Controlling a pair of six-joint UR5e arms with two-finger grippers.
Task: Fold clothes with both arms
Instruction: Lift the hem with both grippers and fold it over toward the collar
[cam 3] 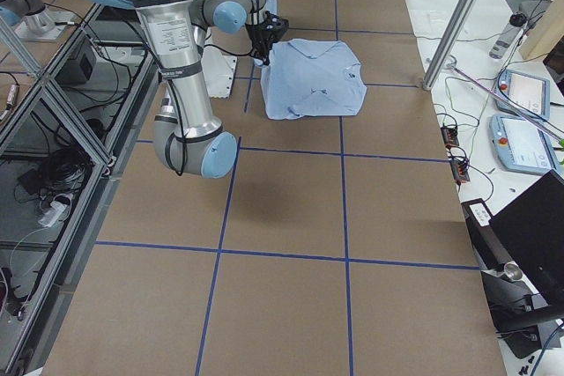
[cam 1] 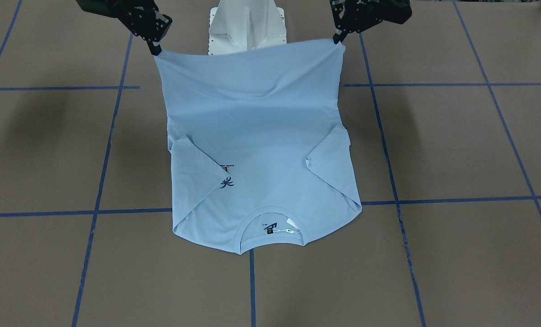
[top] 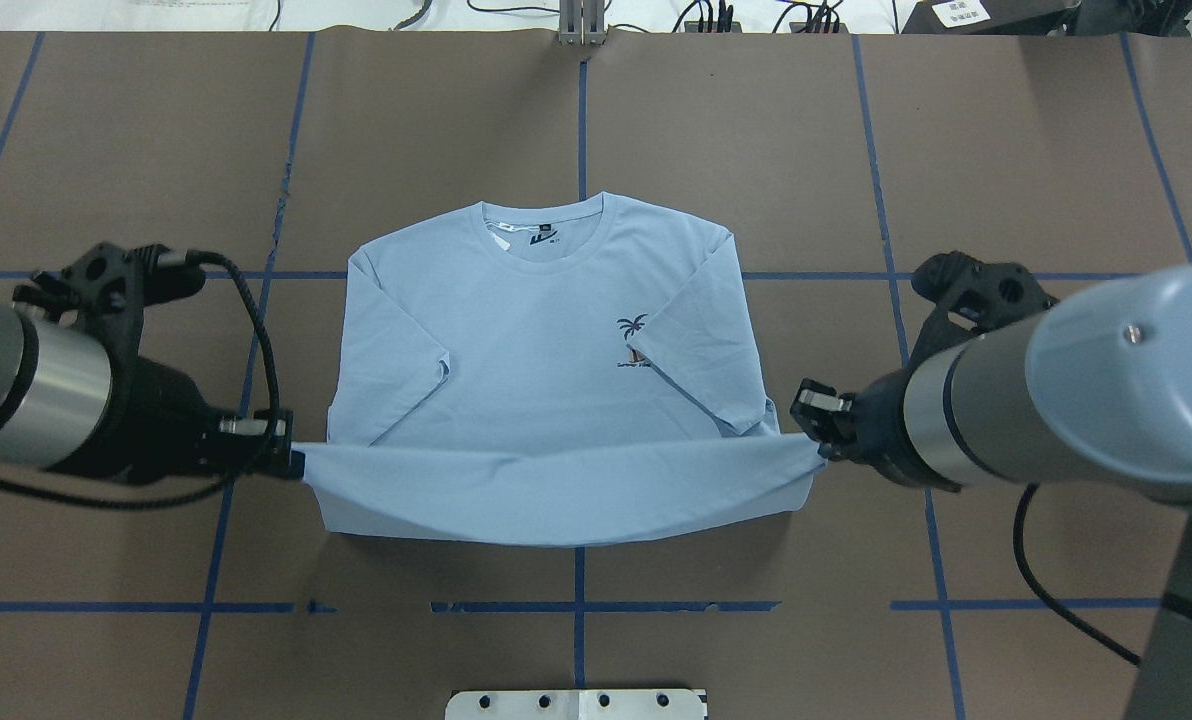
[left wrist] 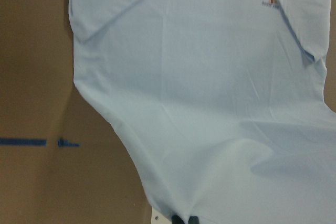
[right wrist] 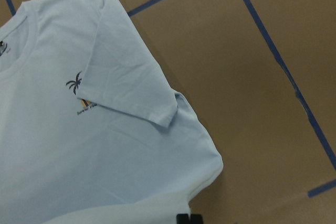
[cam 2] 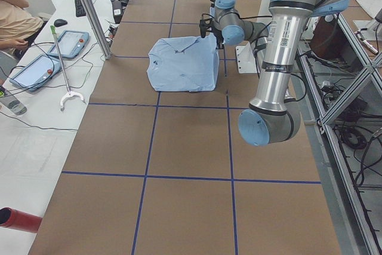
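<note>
Overhead exterior view showed a light blue shirt (top: 546, 380) lying face up near the middle of a brown bench (top: 856, 130) marked with blue tape lines (top: 579, 120). Its collar (top: 542, 228) pointed away from the robot. Both short sleeves were folded inward over the body, and the sleeve on the robot's right (top: 701, 330) covered the edge of a small palm print (top: 633, 327) on the chest. The collar end and chest lay flat on the bench.

The hem (top: 556, 458), at the end nearest the robot, was held up off the bench and stretched between the two claws, sagging slightly in the middle. The left claw (top: 291, 462) was pressed together on the hem's left corner. The right claw (top: 818, 432) was pinching the hem's right corner. The claws stood well apart, one at each side of the shirt. The left arm (top: 26, 390) and right arm (top: 1056, 390) reached in from the bench's two sides.

From the front-facing view, the lifted cloth rose from the bench to the claws, and the hem hid the lower part of the white base (cam 1: 248, 22) behind it. Each wrist view looked along the cloth from its held corner, with black fingertips (right wrist: 182, 219) just showing at the bottom edge.
</note>
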